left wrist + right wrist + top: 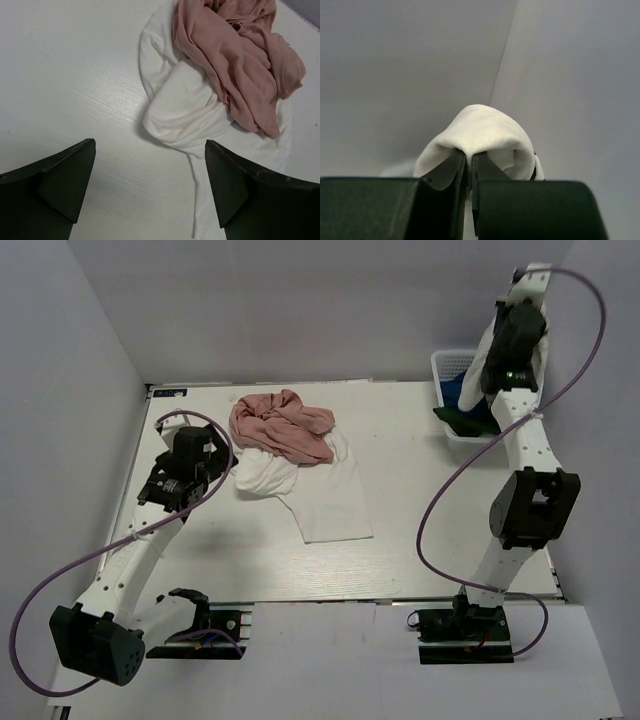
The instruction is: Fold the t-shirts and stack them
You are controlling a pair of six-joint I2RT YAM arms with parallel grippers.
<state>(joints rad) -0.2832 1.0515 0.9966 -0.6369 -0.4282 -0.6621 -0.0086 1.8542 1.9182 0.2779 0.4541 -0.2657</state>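
A pink t-shirt [280, 423] lies crumpled on a white t-shirt [328, 498] spread on the table's far middle. Both show in the left wrist view, pink [240, 65] on white [182, 110]. My left gripper [190, 478] hangs open and empty above bare table just left of the white shirt's edge [150, 175]. My right gripper [522, 298] is raised high at the back right, above the basket. It is shut [469, 161] on a fold of another white t-shirt [485, 130] that drapes down around the wrist [488, 348]. No lettering or print shows.
A white mesh basket [440, 365] stands at the table's far right edge, holding a blue shirt [458, 380] and a dark green shirt [462, 420] that spills over its front. Grey walls close in the back and both sides.
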